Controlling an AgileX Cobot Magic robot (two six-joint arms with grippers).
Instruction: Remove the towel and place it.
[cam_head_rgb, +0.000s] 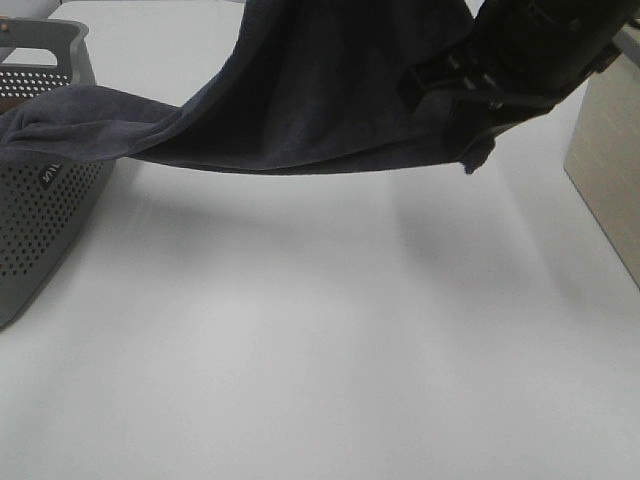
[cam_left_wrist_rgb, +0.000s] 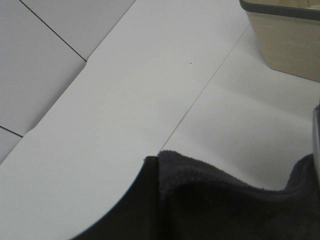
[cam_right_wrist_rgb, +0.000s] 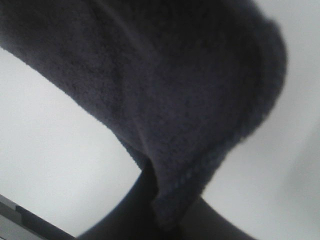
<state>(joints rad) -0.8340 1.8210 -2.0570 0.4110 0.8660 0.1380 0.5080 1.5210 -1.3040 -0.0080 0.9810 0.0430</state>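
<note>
Towel (cam_head_rgb: 300, 110) is hanging mid-air, stretching from the basket (cam_head_rgb: 50, 220) rim at 9 o'clock up to the right gripper (cam_head_rgb: 450, 95) at 2 o'clock; long axis running 9-to-2. I'm reading the right gripper as clamped on the towel's edge: cloth sagging from it, fingers hiding under fabric. Left gripper: cloth is along the bottom of its wrist view, it's shut and likely holding the towel. Trailing end is lying toward 9 from the right gripper, so I'm judging it should be pulling toward 3, then lowering onto the table (cam_head_rgb: 320, 340) at 6.
</note>
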